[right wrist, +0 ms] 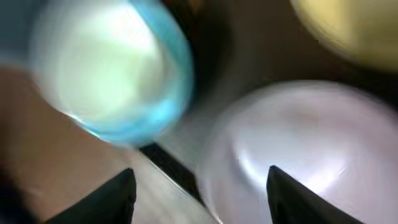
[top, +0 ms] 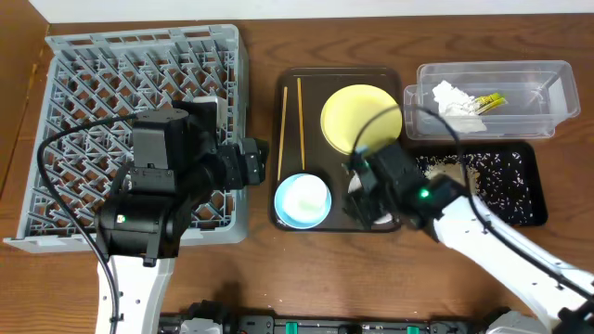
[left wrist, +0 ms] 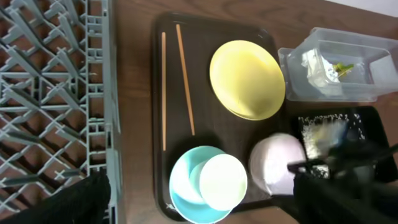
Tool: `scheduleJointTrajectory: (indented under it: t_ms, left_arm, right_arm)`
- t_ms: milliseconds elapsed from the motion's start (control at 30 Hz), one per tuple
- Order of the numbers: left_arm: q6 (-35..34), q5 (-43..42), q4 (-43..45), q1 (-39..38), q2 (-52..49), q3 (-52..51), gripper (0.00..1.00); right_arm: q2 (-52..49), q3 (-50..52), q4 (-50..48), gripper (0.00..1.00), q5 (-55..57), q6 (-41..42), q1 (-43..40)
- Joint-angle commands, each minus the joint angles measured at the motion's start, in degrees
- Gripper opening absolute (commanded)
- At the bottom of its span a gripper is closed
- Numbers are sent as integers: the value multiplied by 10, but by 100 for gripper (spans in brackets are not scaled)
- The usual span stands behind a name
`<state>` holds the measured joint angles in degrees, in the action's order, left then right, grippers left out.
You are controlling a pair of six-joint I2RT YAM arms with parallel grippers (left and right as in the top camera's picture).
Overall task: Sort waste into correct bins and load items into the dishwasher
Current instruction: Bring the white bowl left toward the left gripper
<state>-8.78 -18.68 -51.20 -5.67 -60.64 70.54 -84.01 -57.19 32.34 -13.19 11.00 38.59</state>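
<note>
The dish rack (top: 83,83), at the left of the desk (top: 306,269), holds no dishes yet. The tissue (top: 455,97) and wrapper (top: 492,100) lie in the clear tub (top: 557,93) and the rice (top: 492,172) in the black tray (top: 534,153), so sorting looks done. Left on the brown tray (top: 316,121) are the plate (top: 360,116), the blue bowl (left wrist: 183,180) with the cup (left wrist: 222,180) in it, the white bowl (left wrist: 273,162) and the chopsticks (top: 299,125), which lie side by side, long axis pointing away from the robot. The right gripper (right wrist: 205,196) is spread and empty at the white bowl's rim. I cannot tell how far the left gripper (top: 251,162) is open.

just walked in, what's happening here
Two arms are clearing dishes. The right gripper hangs open over the white bowl on the brown tray, beside the blue bowl holding the cup. The left gripper hovers at the edge of the rack; no dishes show in it. The plate and chopsticks lie on that tray. The tissue and wrapper are in the clear tub, rice scraps in the black tray.
</note>
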Motion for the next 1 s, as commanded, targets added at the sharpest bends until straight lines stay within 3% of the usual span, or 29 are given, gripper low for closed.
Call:
scheduleJointTrajectory:
  t_ms: [0, 233, 333, 400, 467, 500, 667, 767, 967]
  left_arm:
    - [3, -13, -2, 2, 5, 11, 95]
    - [3, -19, 0, 2, 54, 11, 95]
    - [3, -12, -1, 3, 86, 11, 95]
    - [-10, -12, -8, 3, 101, 11, 95]
    - [-40, -12, -25, 3, 103, 10, 95]
    - [-50, -12, -35, 3, 99, 10, 95]
    - [-95, -39, -53, 3, 58, 10, 95]
    - [-106, -183, -7, 3, 22, 10, 93]
    - [-138, -501, 162, 2, -45, 10, 90]
  right_arm:
    - [4, -67, 4, 64, -81, 49, -3]
    - [-85, -69, -42, 56, -51, 87, 3]
    - [-139, -69, -64, 46, -92, 87, 9]
    - [-166, -69, -75, 30, -102, 95, 14]
    - [-175, -69, -73, 7, -105, 104, 14]
    - [-174, -69, -72, 1, -109, 104, 13]
    - [-101, -70, -60, 1, -139, 102, -21]
    - [-8, -70, -42, 1, -156, 85, -80]
    - [91, -70, -50, 1, -363, 19, -210]
